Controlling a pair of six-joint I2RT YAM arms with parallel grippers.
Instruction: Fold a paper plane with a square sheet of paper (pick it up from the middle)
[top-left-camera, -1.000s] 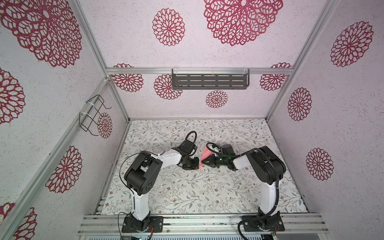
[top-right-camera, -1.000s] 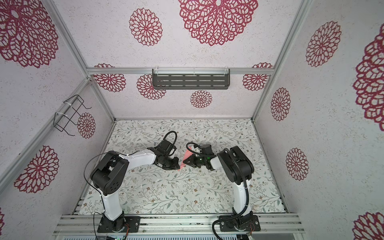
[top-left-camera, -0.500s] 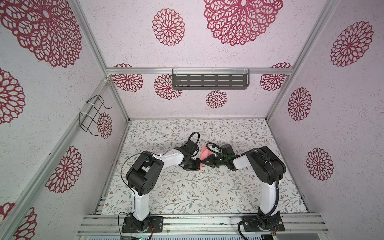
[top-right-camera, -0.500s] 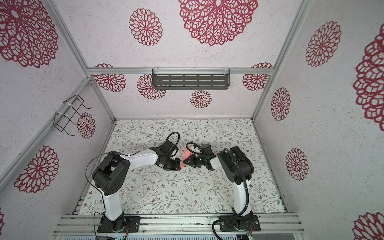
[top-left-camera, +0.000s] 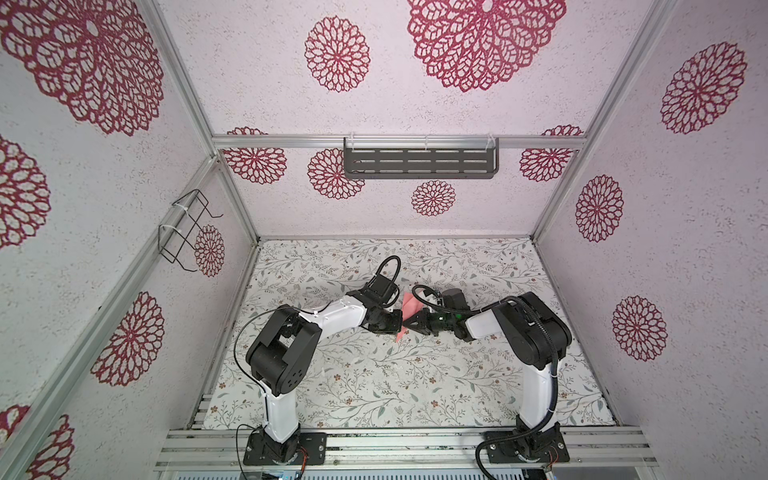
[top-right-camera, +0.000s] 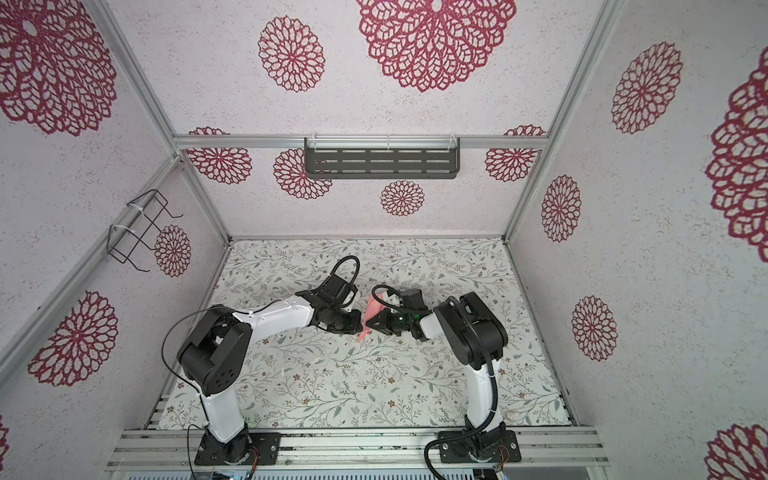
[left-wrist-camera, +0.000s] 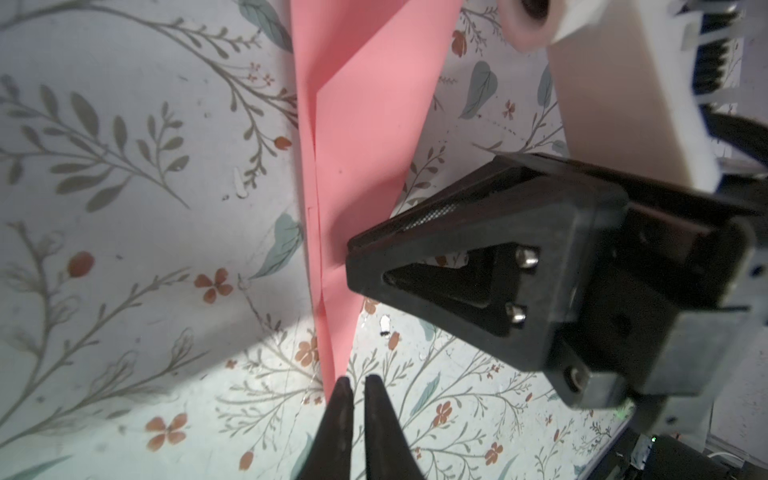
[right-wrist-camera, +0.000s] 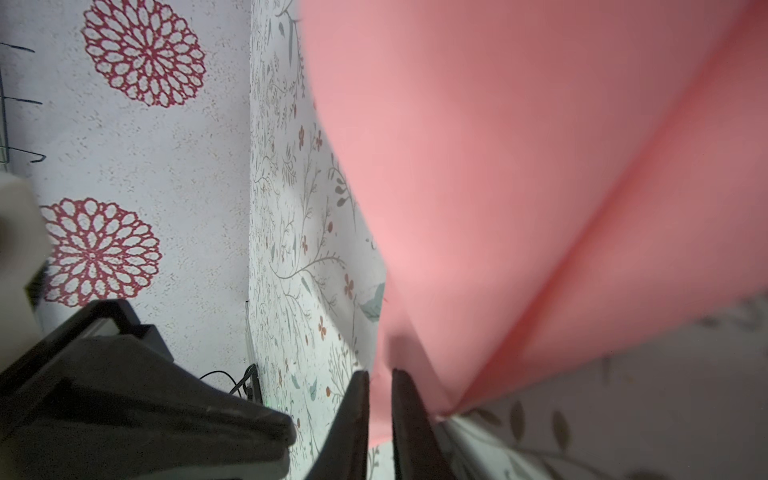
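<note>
Near the middle of the floral table (top-left-camera: 374, 395), the paper plane (left-wrist-camera: 361, 124) stood on edge, a slim pink dart. The right gripper (right-wrist-camera: 380, 374) pinched it partway along the body, jaws narrow with paper between them. The left gripper (left-wrist-camera: 359, 380), jaws almost together, sat right at the pointed tip; whether it nipped the paper could not be told. If the arms pulled apart or twisted against each other, the thin paper could tear or crumple; a weak hold at the tip could let the folds spring open.
</note>
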